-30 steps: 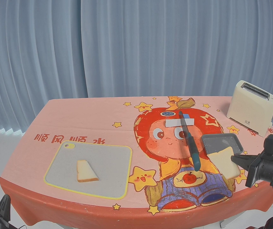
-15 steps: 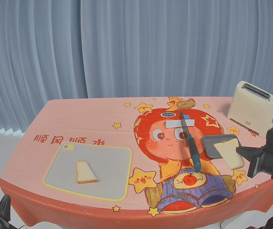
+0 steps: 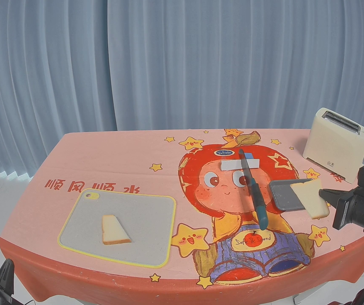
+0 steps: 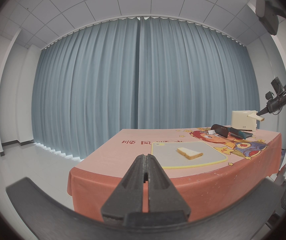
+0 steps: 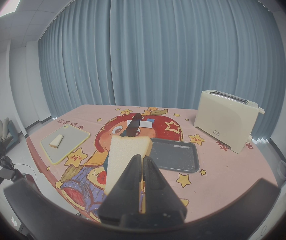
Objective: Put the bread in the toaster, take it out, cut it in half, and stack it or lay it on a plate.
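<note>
Left hand [image 4: 146, 157]: fingers together, empty, low off the desk [image 3: 105, 157] edge. Well ahead of it, a cut piece [image 3: 115, 230] lay on the cutting board [image 3: 148, 217]. A knife [image 3: 254, 191] lay mid-desk, well left of the right hand.

Right hand [image 5: 141, 158]: clamped on the near edge of a bread slice [image 3: 313, 198], held raised over the tray [image 3: 284, 193] edge.

Step, as judged: carrying the slice to the toaster [image 3: 336, 142], just beyond the right hand. Next move calls for turning the slice edge-down and lining it up with the slot.
</note>
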Motion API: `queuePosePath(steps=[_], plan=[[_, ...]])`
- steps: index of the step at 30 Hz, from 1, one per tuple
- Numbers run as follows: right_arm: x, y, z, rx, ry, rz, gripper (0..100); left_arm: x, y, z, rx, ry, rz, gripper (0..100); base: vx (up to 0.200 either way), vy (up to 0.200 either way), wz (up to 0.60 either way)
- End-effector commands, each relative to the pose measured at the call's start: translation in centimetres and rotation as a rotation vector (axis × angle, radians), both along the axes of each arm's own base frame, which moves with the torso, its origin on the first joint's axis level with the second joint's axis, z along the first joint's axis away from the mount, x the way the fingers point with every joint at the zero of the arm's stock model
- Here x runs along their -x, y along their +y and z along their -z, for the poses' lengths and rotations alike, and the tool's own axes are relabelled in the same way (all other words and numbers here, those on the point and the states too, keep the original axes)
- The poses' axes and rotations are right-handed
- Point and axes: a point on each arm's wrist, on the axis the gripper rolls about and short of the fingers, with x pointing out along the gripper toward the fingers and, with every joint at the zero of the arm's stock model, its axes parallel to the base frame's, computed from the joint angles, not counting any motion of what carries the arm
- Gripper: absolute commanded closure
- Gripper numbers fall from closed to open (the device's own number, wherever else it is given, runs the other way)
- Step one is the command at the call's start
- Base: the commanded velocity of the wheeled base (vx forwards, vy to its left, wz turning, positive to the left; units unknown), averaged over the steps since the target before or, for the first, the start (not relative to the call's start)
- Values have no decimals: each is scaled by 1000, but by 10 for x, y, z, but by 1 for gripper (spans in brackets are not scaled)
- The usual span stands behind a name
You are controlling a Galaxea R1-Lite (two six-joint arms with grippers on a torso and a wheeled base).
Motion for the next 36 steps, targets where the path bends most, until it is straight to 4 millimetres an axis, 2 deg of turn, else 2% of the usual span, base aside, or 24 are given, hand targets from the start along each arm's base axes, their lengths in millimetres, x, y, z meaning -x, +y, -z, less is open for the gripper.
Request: queuePosePath(steps=[1,5,15,20,27,36], plan=[[4,-1,-4,-8,-23,-1,100,0,0,5,1,4,0,100,0,0,0],[8,-4,-9,-17,-43,-3,100,0,0,5,1,4,-1,100,0,0,0],[5,-3,-6,-10,-30,4,100,0,0,5,1,4,-1,100,0,0,0],[3,-3,-11,-3,-45,0,100,0,0,5,1,4,0,100,0,0,0],[-17,5,-30,-40,-77,16,100,0,0,5,1,4,-1,100,0,0,0],[-23,8,-13,-2,-13,11,100,0,0,5,1,4,0,100,0,0,0]])
